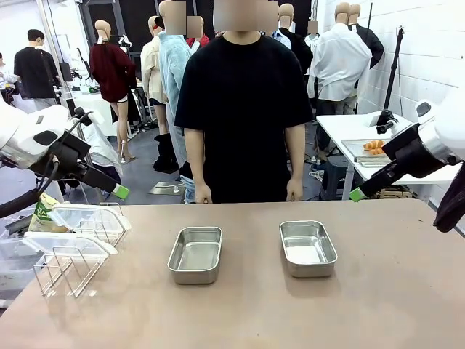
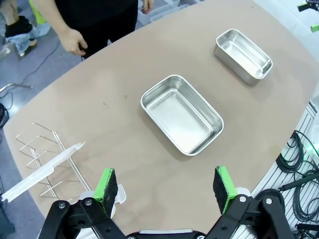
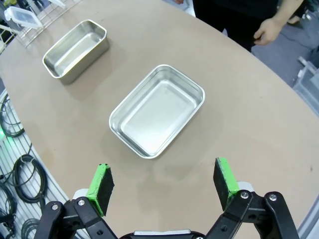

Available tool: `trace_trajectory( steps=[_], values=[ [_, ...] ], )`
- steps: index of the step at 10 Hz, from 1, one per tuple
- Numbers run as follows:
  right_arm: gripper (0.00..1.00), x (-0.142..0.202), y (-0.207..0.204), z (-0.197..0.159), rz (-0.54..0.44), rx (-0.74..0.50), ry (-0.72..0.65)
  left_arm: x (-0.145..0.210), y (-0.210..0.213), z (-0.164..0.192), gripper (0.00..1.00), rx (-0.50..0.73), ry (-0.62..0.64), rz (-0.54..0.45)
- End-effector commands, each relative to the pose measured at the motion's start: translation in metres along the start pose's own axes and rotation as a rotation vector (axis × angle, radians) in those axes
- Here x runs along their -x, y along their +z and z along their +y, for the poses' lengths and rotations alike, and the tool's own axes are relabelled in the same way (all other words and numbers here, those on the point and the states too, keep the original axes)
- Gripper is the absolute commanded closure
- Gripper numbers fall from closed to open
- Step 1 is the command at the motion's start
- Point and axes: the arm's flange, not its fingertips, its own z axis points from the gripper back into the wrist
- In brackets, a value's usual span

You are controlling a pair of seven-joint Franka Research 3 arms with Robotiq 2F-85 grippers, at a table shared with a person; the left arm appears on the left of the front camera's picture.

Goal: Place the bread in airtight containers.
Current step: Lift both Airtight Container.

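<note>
Two airtight containers stand open and empty on the tan table: the left tin (image 1: 195,254) (image 2: 182,115) (image 3: 76,48) and the right tin (image 1: 308,248) (image 2: 244,50) (image 3: 157,110). Their clear lids (image 1: 76,217) (image 2: 42,169) (image 3: 22,17) rest on a wire rack at the table's left. Golden-brown bread (image 1: 373,145) lies on a tray on a white side table at the back right. My left gripper (image 1: 118,191) (image 2: 167,181) hangs open above the table's left side. Above the right side, my right gripper (image 1: 357,194) (image 3: 162,181) is open too. Neither holds anything.
A person in a black shirt stands at the far edge, hands (image 1: 202,195) (image 1: 294,192) down by the table. The wire rack (image 1: 69,265) (image 2: 40,144) stands along the left edge. Cables hang off the robot's side of the table (image 3: 22,169).
</note>
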Motion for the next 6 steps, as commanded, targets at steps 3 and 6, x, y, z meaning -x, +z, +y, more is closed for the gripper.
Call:
trace_trajectory(
  steps=[3, 6],
  values=[
    [0.00, -0.0003, 0.0014, -0.0005, -0.006, 0.001, -0.001, 0.0000, -0.0007, -0.0002, 0.00, -0.001, -0.002, 0.003],
    [0.00, -0.0003, 0.0014, -0.0005, -0.006, 0.001, -0.001, 0.0000, -0.0007, -0.0002, 0.00, -0.001, -0.002, 0.003]
  ],
)
